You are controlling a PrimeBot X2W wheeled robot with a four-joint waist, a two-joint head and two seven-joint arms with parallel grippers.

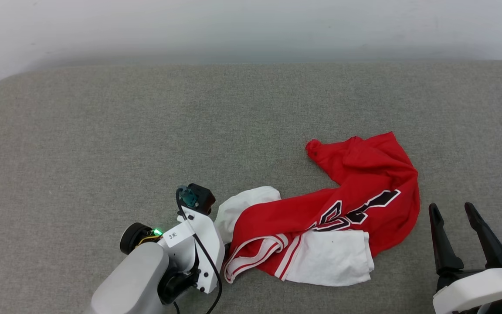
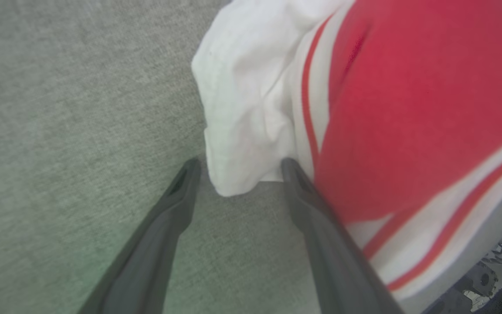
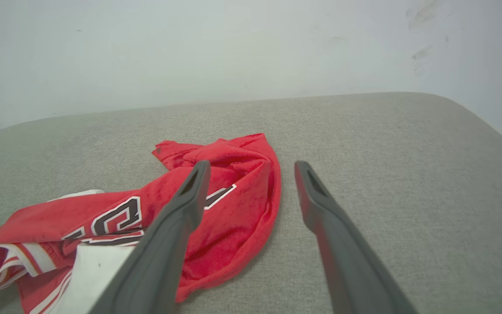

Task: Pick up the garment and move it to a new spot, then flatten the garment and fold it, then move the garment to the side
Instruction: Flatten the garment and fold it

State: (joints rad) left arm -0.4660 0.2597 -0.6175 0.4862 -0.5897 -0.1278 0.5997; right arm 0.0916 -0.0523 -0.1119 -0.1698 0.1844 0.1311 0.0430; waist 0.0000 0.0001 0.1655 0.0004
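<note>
- The garment (image 1: 355, 205), a red jersey-style shirt, is shown crumpled in a loose arc on the right half of the grey upholstered surface (image 1: 146, 131), nearer its front edge than the pale wall (image 1: 251, 26) behind.
- Black, white-outlined lettering (image 1: 355, 211) is partly exposed on the upper face, broken by folds. The striped trim (image 1: 255, 255) is bunched at the garment's near left end.
- One white sleeve (image 1: 246, 203) is turned out at the left end. A second white sleeve (image 1: 329, 257) lies flat along the near edge.
- The left gripper (image 2: 240, 165) is lowered at the garment's left end. In the left wrist view its jaws are seen spread wide, with the hem of the white sleeve lying between them. The inner finger is seen just beside the striped fabric, and nothing is clamped.
- The right gripper (image 1: 451, 207) is held just beside the garment's right end. Its jaws are likewise spread wide and empty. In the right wrist view the red body is seen ahead and to the left, beyond the fingertips, with bare surface between the fingers.
- Progress, as judged: a pick-up is being approached and is not yet made.
- Remaining, as judged: lifting and moving to a new spot, flattening, folding, and setting aside. No part of the garment appears smoothed or folded.
</note>
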